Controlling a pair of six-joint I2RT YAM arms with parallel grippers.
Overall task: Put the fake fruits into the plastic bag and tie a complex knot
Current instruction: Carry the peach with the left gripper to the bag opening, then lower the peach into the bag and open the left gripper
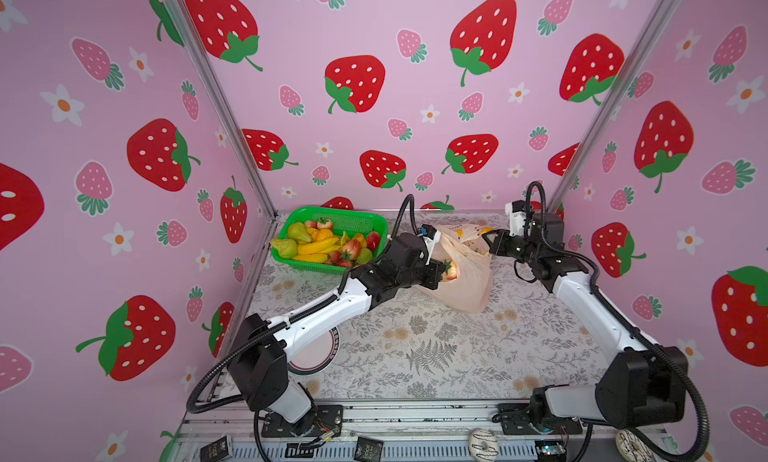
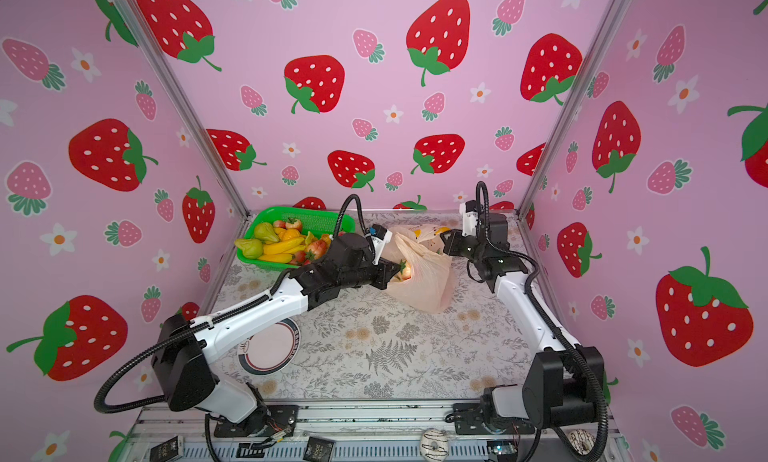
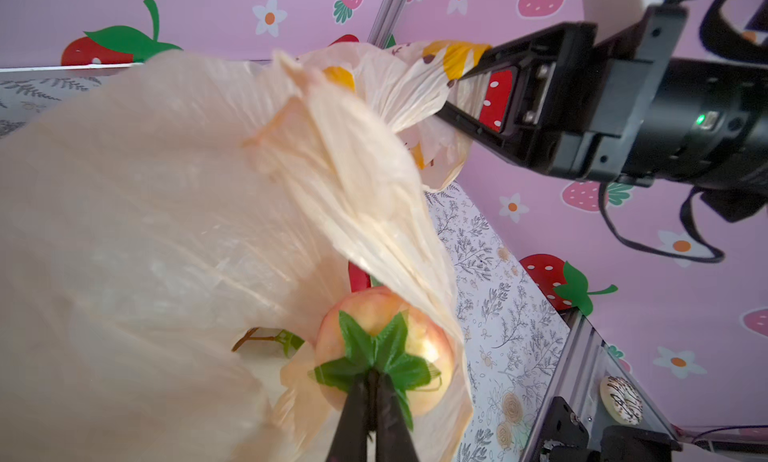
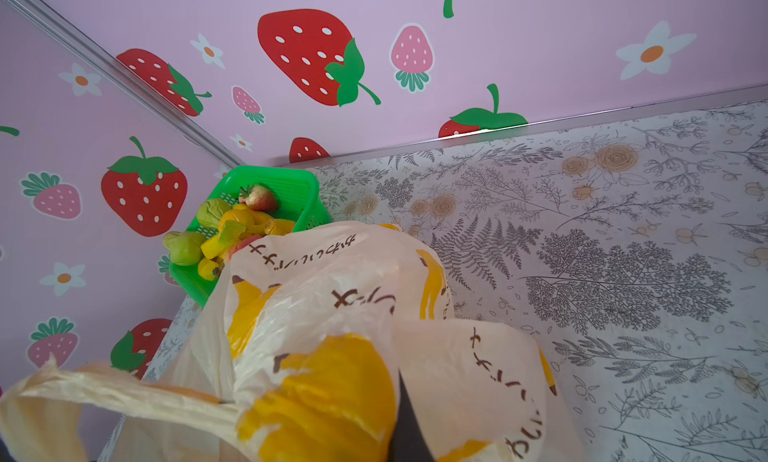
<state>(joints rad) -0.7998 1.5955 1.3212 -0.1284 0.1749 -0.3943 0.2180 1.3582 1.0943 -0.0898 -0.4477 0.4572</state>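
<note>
Lower middle of the left wrist view: left gripper [image 3: 374, 381], fingers pressed together on the green leaf crown of a pink apple [image 3: 370, 310], poised at the bag mouth. Plastic bag [image 1: 465, 281] slumps mid-table, right of centre. Just beyond it, right gripper [image 3: 467, 81] pinches the bag's rim, lifting it open.

My read: carry the apple well past the rim before releasing, and keep the rim taut.

Upper left of the table: green basket [image 1: 357, 214], heaped with fake fruits [image 1: 316, 245] not yet bagged.

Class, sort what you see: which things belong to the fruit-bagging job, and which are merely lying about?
Job: plastic bag, fake fruits in the green basket, pink fruit in the left gripper, right gripper pinching the bag.
Lying about: plate, two doughnuts.
</note>
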